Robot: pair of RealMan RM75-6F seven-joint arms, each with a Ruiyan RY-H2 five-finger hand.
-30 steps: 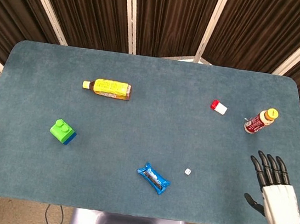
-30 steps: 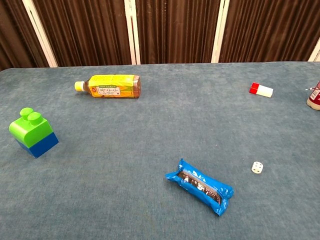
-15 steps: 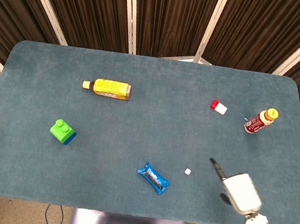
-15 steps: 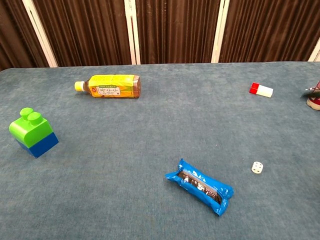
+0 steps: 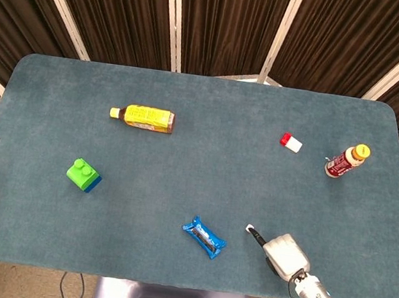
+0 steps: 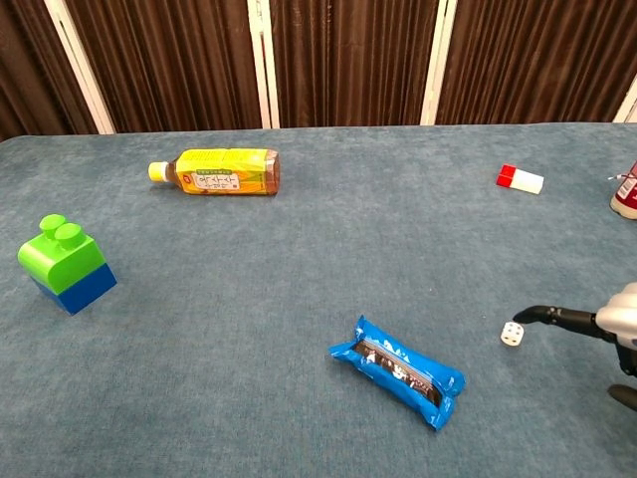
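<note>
Right robot hand [image 5: 285, 254] now nearer, fingertip seemingly touching small white cube-shaped die [image 6: 512, 334].

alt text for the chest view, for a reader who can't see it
The robot's right hand reaches in from the right, a dark fingertip just beside a small white die on a blue-grey felt table. A blue snack wrapper lies nearby.
</note>
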